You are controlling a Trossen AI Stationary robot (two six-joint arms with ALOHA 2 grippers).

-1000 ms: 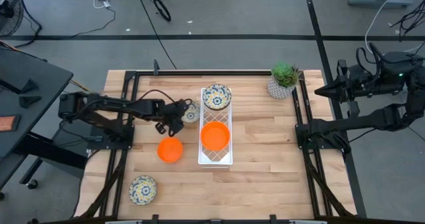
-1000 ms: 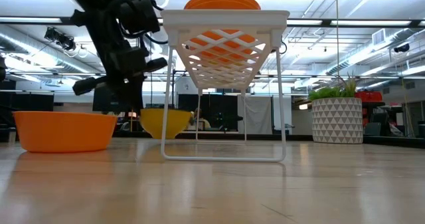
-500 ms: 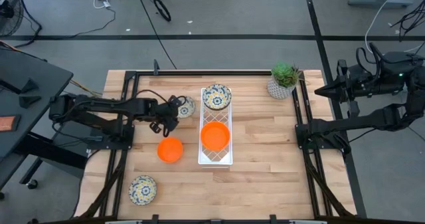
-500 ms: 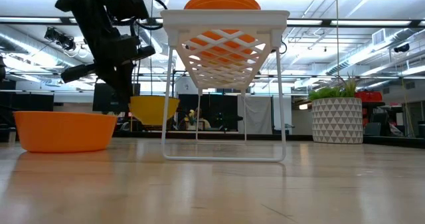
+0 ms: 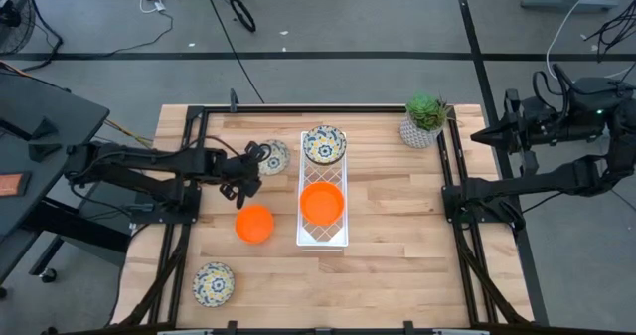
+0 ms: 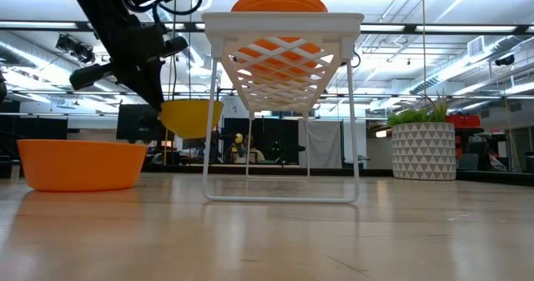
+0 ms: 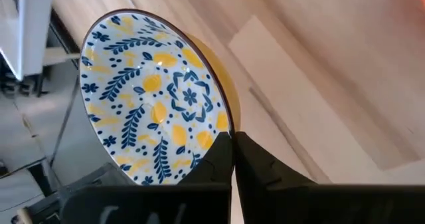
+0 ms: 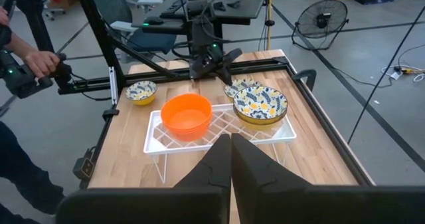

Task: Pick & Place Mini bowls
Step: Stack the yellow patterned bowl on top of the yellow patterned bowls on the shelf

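- left of the white rack (image 5: pixel 324 201), a floral mini bowl (image 5: pixel 272 157) is held clear of the table by the left gripper (image 5: pixel 248 164), jaws clamped on its rim.
- bowl should be kept level and carried over the rack edge before release.
- mouth faces up, slightly tilted; round, so no long axis.
- right gripper (image 8: pixel 231 159) is parked off-table, jaws together.

One small flowery blue-and-yellow bowl (image 5: pixel 272 157) hangs lifted above the table; a round orange bowl (image 5: pixel 254 224) sits nearby.
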